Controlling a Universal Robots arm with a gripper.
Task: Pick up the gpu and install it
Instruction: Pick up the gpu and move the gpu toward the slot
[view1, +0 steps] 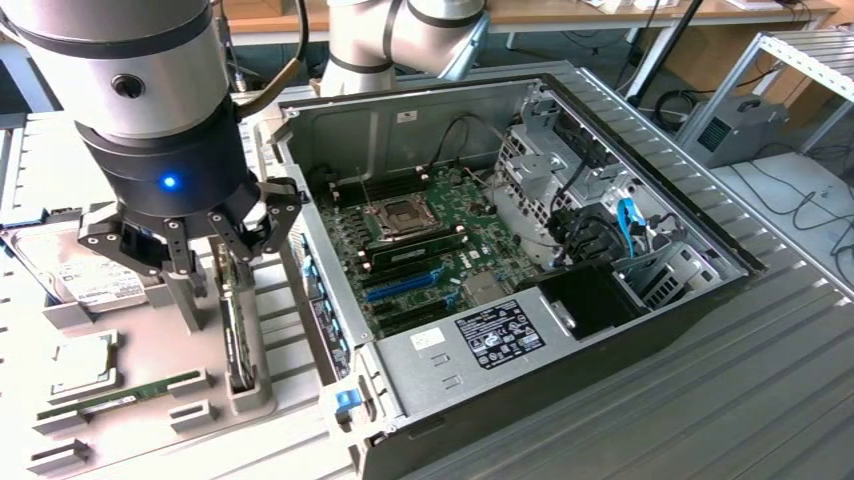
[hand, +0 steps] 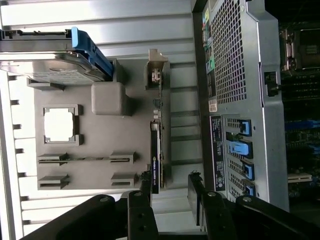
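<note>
We see the gripper with its jaws part open, holding nothing, low over the gpu. The card stands on edge in a slot of the grey holder, just beside the open computer case, its near end between the two fingers, closer to one

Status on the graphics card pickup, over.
Gripper above graphics card, jaws open, holding nothing. Card on edge in gray stand, not gripped. Open computer case alongside; no obstruction seen.
</note>
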